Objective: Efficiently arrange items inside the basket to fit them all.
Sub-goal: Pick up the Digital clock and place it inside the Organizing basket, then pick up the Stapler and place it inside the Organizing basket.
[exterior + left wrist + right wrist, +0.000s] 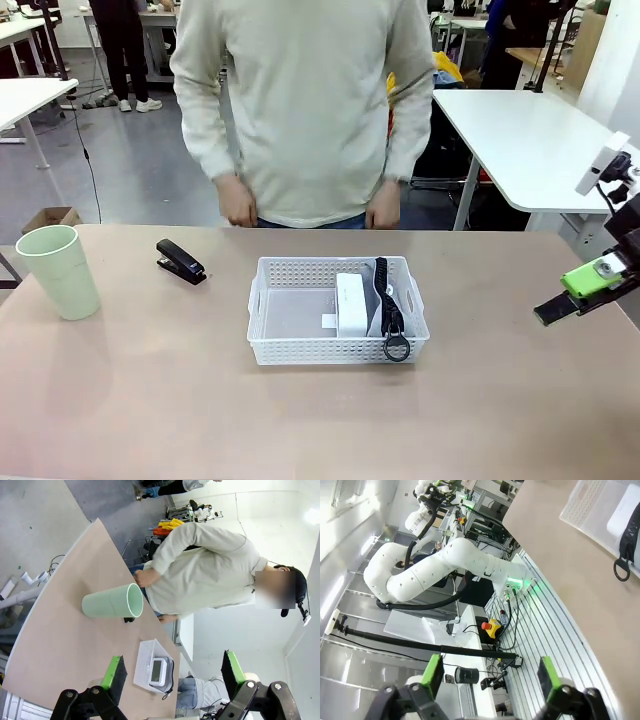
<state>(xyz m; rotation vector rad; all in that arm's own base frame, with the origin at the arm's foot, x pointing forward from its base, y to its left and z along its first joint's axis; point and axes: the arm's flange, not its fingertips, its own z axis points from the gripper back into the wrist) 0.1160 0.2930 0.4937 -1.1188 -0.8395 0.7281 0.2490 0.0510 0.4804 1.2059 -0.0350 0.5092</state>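
The white mesh basket (330, 351) sits mid-table. Inside it, on the right, a white boxy device (350, 302) lies beside the grey pouch (379, 300), whose black strap ring (397, 349) hangs over the front wall. The black stapler (181, 262) and the pale green cup (59, 271) stand on the table to the left. My right gripper (575, 295) hovers open at the table's right edge, far from the basket. The left gripper (172, 672) is open, high above the table, with the cup (112, 601) and basket (144, 657) beyond it. In the right wrist view the open gripper (490, 674) points away from the basket (585, 502).
A person in a pale sweater stands at the far side, both hands (238, 207) down at the table's edge. Bare tabletop (320, 420) spreads in front of the basket and to its right. My left arm (445, 565) shows off the table's edge.
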